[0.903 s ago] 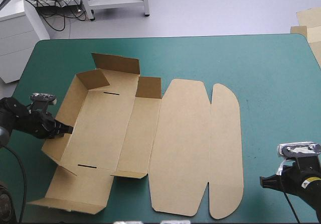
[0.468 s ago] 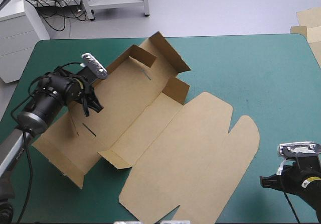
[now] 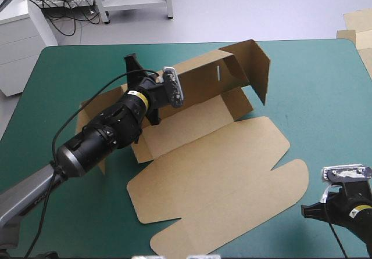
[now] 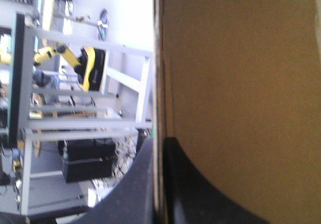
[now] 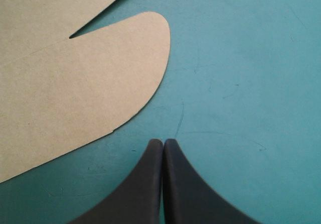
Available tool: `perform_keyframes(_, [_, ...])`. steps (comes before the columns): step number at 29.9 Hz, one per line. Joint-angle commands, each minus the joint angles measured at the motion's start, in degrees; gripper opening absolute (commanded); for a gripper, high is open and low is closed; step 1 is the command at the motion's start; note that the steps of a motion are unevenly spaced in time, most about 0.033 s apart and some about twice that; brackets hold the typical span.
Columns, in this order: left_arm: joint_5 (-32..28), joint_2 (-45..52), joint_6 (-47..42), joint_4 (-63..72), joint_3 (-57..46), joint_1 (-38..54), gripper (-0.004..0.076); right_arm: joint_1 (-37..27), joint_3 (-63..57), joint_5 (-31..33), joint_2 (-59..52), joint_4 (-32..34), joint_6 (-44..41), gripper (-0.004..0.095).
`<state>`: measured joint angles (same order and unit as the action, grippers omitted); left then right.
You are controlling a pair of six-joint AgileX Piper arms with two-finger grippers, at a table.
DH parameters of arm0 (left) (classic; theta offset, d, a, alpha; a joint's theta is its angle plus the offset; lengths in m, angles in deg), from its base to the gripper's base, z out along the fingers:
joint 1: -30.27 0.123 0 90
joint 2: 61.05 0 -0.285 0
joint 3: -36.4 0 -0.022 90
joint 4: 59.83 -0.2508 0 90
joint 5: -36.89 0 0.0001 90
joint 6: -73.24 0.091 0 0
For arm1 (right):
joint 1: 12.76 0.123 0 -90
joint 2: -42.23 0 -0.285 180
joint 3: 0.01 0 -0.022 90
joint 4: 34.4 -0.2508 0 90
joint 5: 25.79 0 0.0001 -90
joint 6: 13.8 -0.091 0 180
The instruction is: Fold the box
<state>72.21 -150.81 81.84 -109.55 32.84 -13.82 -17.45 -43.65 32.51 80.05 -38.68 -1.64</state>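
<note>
Plainly, the left gripper (image 4: 158, 139) is pinched on the box (image 3: 192, 117), a cut sheet of brown board, with a thin board edge running between its two black fingers (image 4: 193, 189), which are all but closed. The box sits mid-tabletop (image 3: 314, 85) on the teal-green cover, skewed to the edges. Its far part is lifted, and a tall wall (image 3: 256, 61) stands toward the far right. The broad lid panel (image 3: 203, 172) and rounded flap (image 5: 75, 98) lie flat toward the near right. The right gripper (image 5: 163, 141) is empty, its fingers pressed together in a pointed arch. It sits over bare cover just beside the flap, not touching it.
</note>
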Motion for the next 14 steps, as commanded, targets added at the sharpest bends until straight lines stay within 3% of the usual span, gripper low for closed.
perform_keyframes(1, [-4.44,2.02,-1.23,-5.75,2.09,-4.08,-0.001,-0.48,1.44,-2.06,0.5,-0.31,0.36,-0.002])
perform_keyframes(14, [-7.69,1.02,-3.92,-5.25,1.82,-7.5,-0.001,-0.48,1.44,-1.03,0.5,-0.41,0.48,-0.002])
